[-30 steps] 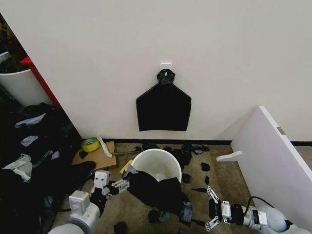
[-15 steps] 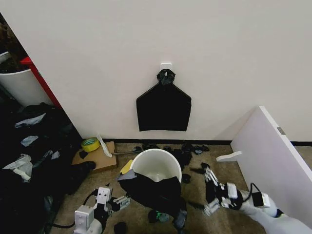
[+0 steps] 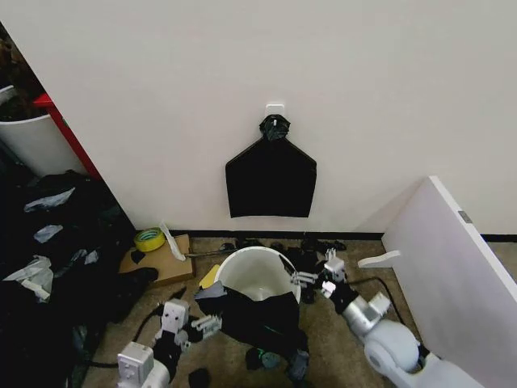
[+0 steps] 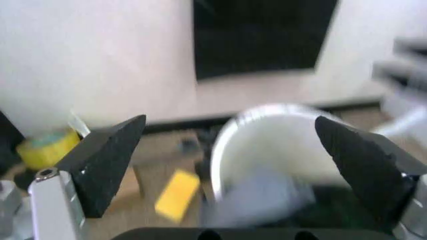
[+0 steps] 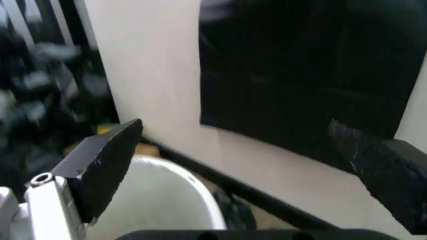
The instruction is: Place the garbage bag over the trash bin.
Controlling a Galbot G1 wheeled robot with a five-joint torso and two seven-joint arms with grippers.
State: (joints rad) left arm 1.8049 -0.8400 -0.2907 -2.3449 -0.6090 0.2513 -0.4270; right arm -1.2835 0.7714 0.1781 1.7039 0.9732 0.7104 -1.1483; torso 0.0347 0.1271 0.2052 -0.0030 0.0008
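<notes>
The trash bin (image 3: pixel 260 272) is stood on the floor near the wall, with the garbage bag (image 3: pixel 257 317) draped over its near rim and side. The right gripper (image 3: pixel 311 279) is held at the bin's right rim with jaws spread wide and nothing gripped. The left gripper (image 3: pixel 202 325) is held just beside the bag's left edge, jaws likewise spread and empty.

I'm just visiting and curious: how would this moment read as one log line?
garbage bag: draped over near side of trash bin | left gripper: open, beside bag | right gripper: open, at bin rim

Crinkled black garbage bag (image 3: pixel 258 319) drapes the near rim of upright white trash bin (image 3: pixel 260 271)
</notes>
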